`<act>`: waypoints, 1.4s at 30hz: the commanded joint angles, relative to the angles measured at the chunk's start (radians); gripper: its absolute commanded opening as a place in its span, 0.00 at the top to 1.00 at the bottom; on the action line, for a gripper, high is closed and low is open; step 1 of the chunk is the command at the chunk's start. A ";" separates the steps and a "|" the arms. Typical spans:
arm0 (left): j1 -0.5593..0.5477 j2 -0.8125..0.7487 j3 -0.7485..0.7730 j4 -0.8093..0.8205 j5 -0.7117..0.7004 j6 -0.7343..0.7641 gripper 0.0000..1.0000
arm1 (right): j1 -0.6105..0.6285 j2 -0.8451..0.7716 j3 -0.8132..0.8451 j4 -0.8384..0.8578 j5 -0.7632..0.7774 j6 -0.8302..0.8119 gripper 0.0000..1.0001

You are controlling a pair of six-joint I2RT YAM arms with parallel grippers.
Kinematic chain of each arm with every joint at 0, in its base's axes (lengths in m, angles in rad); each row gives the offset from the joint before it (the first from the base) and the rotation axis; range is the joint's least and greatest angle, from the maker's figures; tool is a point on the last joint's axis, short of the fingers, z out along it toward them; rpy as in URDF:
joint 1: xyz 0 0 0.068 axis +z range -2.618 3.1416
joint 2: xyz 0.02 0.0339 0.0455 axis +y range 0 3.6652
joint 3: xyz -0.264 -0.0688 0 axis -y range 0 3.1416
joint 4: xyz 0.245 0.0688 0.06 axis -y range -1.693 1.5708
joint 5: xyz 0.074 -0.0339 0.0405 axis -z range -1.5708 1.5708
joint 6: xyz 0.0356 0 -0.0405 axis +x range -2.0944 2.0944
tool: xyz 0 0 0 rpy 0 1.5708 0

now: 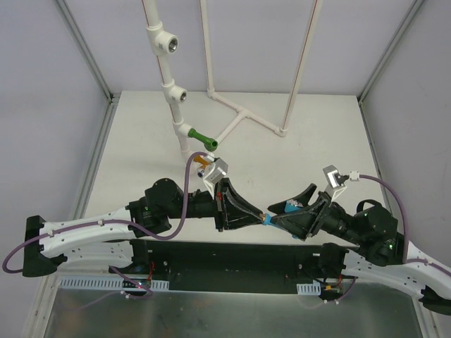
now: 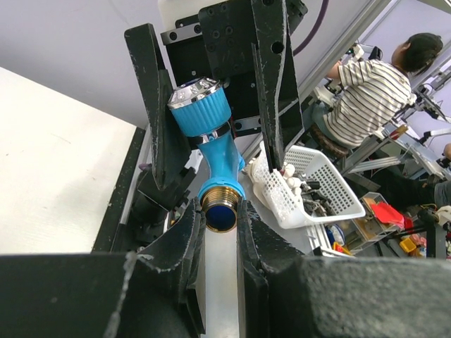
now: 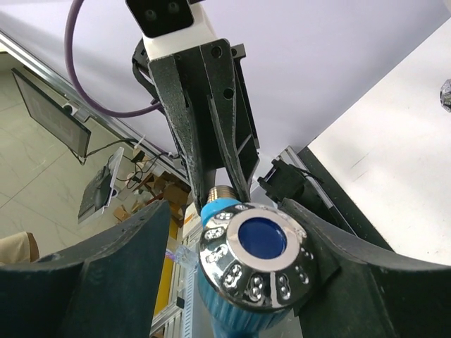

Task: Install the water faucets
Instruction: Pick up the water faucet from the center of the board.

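Observation:
The light blue faucet [image 2: 211,134] hangs between my two grippers above the table's near edge. My left gripper [image 2: 220,211] is shut on its brass threaded end. My right gripper [image 3: 229,211] is open around its chrome-capped knob [image 3: 257,257], with a gap on one side. In the top view the grippers meet tip to tip, left [image 1: 259,217] and right [image 1: 276,217]. The green faucet [image 1: 201,138] sits in the second-lowest tee of the white upright pipe [image 1: 163,67]. The orange faucet [image 1: 204,162] sits in the lowest tee by the left wrist, partly hidden.
Two open tees [image 1: 169,46] [image 1: 177,94] sit higher on the upright pipe. A white pipe frame [image 1: 243,113] stands at the back of the table. Metal frame posts [image 1: 88,63] flank it. A white basket [image 2: 310,186] and a seated person [image 2: 373,84] are beyond the table.

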 commanded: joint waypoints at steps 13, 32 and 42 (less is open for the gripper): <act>0.003 -0.005 0.012 0.101 0.010 -0.012 1.00 | 0.002 0.054 0.025 0.082 -0.044 0.006 1.00; 0.003 -0.032 -0.025 0.109 0.015 -0.030 0.55 | 0.004 -0.017 0.025 0.028 0.097 -0.012 1.00; 0.003 0.033 0.000 0.127 0.064 -0.049 1.00 | 0.004 -0.032 0.022 0.031 0.129 -0.011 1.00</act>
